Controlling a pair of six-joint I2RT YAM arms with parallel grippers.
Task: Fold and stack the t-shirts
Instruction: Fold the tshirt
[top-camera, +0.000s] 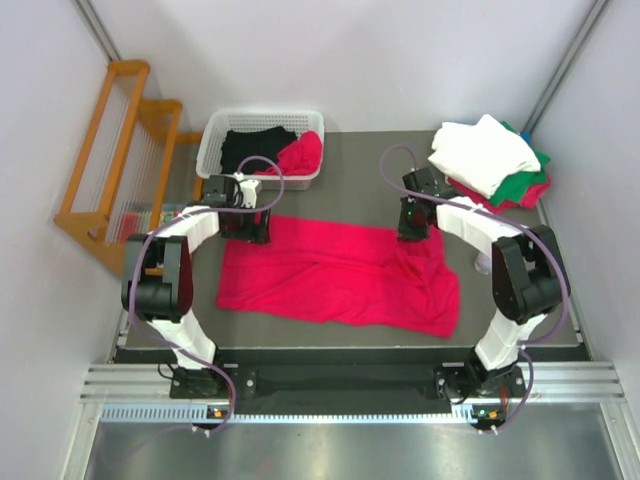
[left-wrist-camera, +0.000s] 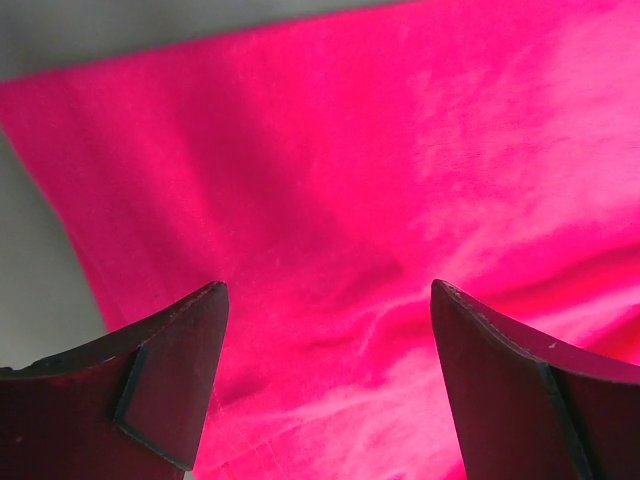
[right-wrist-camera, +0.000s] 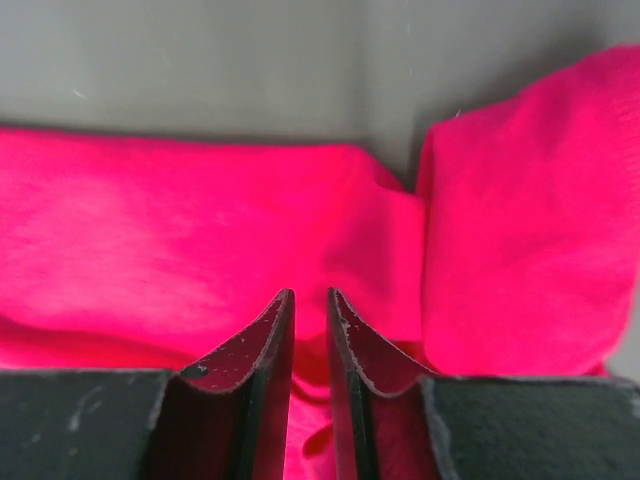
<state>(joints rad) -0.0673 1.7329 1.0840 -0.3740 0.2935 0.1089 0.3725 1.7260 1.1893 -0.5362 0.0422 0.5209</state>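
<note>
Overhead, dark grey counter (top-camera: 360, 150) between white walls; wooden rack (top-camera: 115, 150) at far left. Crimson t-shirt (top-camera: 335, 275) lies spread flat mid-counter. Left wrist view alone shows left claw (left-wrist-camera: 325, 300) wide apart, empty, above the cloth. Right claw (right-wrist-camera: 310, 300) nearly closed, nipping a fold of the shirt. White lattice basket (top-camera: 215, 135) holds black and red tees; folded stack (top-camera: 490, 160) far right.

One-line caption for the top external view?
Two arms work a crimson t-shirt spread on the table; folded stack far right, basket far left.
</note>
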